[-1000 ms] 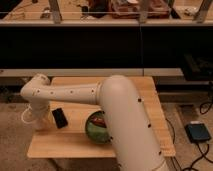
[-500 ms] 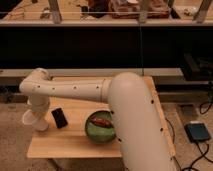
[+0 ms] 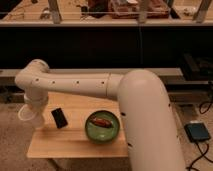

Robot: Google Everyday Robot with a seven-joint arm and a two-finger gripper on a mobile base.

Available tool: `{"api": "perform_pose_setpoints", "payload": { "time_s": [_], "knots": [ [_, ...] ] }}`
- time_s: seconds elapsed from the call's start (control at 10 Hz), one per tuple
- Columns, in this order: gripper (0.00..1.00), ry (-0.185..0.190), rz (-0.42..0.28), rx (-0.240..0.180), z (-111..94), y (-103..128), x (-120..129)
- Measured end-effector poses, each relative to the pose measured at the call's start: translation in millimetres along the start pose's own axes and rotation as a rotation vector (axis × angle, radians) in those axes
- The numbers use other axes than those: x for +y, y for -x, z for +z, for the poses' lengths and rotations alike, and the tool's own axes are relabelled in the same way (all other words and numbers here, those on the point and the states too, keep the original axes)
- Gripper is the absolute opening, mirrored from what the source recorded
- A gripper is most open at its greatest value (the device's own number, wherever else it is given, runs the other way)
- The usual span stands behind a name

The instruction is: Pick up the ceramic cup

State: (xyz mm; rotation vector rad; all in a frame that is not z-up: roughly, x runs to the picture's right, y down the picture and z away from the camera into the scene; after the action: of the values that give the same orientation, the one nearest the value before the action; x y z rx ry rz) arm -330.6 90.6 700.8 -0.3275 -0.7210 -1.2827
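The ceramic cup is small and white, and hangs at the table's left edge, partly past it. My gripper reaches down from the white wrist right at the cup and is shut on it; the cup looks lifted off the wooden table. The fingers are mostly hidden by the wrist and the cup. The long white arm stretches in from the right foreground across the table.
A black flat object lies just right of the cup. A green bowl with a reddish-brown item inside stands mid-table. A dark counter runs behind the table. A grey-blue device with a cable lies on the floor at right.
The wrist and cup have moved up, and the cup still hangs at the table's left edge. The bowl and the black object have not moved.
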Motion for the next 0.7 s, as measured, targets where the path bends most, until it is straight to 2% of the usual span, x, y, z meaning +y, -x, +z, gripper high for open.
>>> {"api": "perform_pose_setpoints", "payload": {
  "time_s": [0.1, 0.2, 0.5, 0.7],
  "knots": [
    [0.0, -0.001, -0.004, 0.007, -10.1, -0.9, -3.3],
    [0.0, -0.001, -0.008, 0.005, -11.4, 1.4, -2.1],
    [0.0, -0.006, 0.001, 0.008, -21.9, -0.1, 23.4],
    [0.0, -0.008, 0.001, 0.006, -25.4, 2.4, 20.5]
  ]
}}
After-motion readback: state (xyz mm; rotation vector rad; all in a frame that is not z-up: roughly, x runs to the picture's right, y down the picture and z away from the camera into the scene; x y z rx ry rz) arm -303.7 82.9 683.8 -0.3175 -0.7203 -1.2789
